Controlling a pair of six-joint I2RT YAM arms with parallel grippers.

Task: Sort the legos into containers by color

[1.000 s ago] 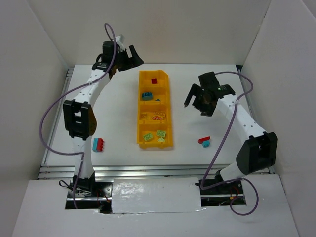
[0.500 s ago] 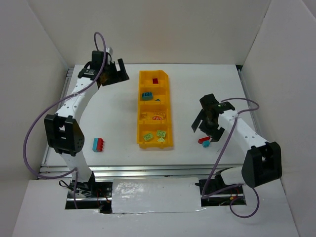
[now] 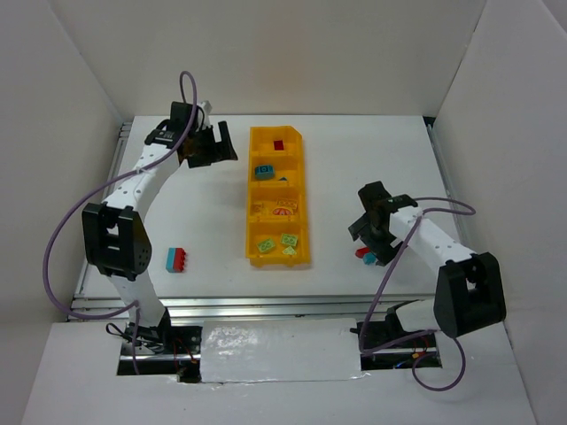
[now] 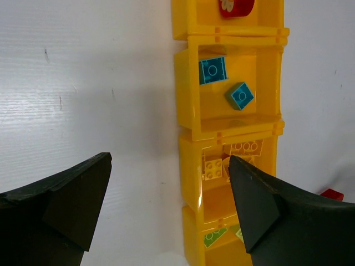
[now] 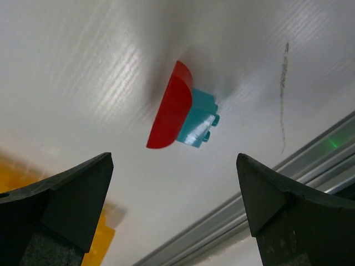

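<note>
The long yellow bin (image 3: 251, 204) lies in the middle of the white desk (image 3: 204, 212), its four compartments running from far to near. The farthest holds a red brick (image 3: 277, 144). The next holds two teal bricks (image 4: 213, 70), set slightly apart. The third holds yellow bricks (image 4: 214, 167) and the nearest holds green bricks (image 3: 266, 245).

The left fingers (image 4: 72, 199) stand wide apart and hold nothing. They hover beside the far end of the bin, and the wrist view looks down its left wall.

The right fingers (image 5: 66, 199) are also spread wide and hold nothing. They hang low over the desk to the right of the bin, just above a curved red piece (image 5: 172, 105) that touches a small teal brick (image 5: 197, 126). Neither finger touches these two.

On the left of the desk, near the left arm's base, a second red and teal pair (image 3: 176, 259) lies well apart from the bin.
</note>
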